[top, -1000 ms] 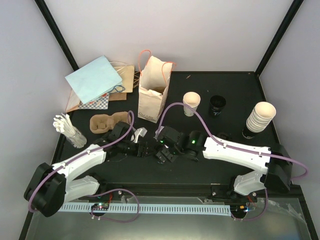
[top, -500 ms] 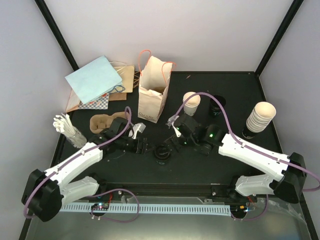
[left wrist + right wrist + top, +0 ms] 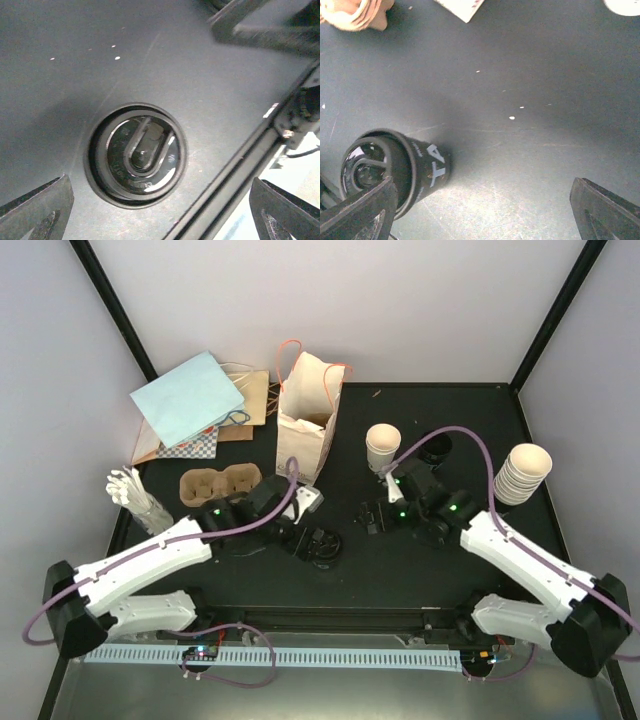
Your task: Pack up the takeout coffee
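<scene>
- The lidded cup [image 3: 135, 155] is left upright on the tabletop [image 3: 60, 75], directly beneath the left pincer [image 3: 160, 212], whose jaws are spread wide and empty (probably to straddle it for a grasp).
- The right pincer [image 3: 480, 215] is likewise held wide with nothing gripped; the cup is seen to its left.
- Since a second ago, the right pincer has been drawn back from the cup and the left opened further.

Black tabletop [image 3: 400, 575] between pale lilac walls [image 3: 430, 300], black posts [image 3: 113, 310]
</scene>
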